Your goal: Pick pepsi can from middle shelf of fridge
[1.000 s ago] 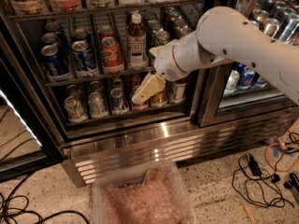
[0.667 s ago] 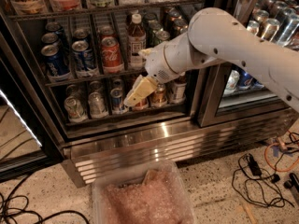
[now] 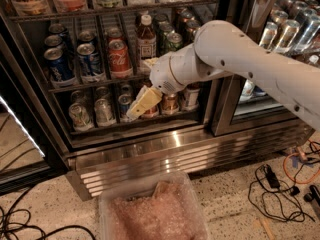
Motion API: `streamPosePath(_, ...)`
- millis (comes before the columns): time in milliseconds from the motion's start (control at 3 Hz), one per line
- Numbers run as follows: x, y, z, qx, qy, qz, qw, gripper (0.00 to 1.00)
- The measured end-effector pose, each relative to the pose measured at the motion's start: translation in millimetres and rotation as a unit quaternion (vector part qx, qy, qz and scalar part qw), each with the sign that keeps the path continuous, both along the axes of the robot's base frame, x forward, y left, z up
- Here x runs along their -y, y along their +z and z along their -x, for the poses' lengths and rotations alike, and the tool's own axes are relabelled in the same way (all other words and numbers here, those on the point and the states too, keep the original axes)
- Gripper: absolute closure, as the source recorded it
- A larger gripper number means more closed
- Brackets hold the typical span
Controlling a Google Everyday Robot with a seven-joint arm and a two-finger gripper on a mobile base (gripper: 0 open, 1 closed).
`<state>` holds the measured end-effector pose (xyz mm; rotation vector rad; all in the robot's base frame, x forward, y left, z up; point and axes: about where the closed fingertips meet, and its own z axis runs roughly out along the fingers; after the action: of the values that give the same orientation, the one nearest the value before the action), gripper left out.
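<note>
One pepsi can (image 3: 90, 62) stands up-left of jaws at lower shelf (image 3: 100, 130).

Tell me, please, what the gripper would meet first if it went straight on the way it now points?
Probably the lower-shelf can just left of the gripper, though depth is unclear. The pepsi can sits higher, on the middle shelf, off that line.

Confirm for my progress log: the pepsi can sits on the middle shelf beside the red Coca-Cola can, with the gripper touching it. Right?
Not touching. In the camera view the gripper hangs lower, before the bottom-row cans, apart from the pepsi can; the rest holds.
</note>
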<state>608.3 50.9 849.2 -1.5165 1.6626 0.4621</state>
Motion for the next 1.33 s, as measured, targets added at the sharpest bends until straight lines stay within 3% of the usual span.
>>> streamPosePath(333, -29, -27, -1, -0.016, 0.016, -0.032, 0.9992, 0.00)
streamPosePath(667, -54, -44, 7, -0.012, 0.015, -0.078, 0.9968, 0.00)
streamPosePath(1000, -74, -45, 15, 0.015, -0.007, -0.118, 0.9929, 0.00)
streamPosePath(1333, -91, -47, 26, 0.039, -0.041, -0.126, 0.9904, 0.00)
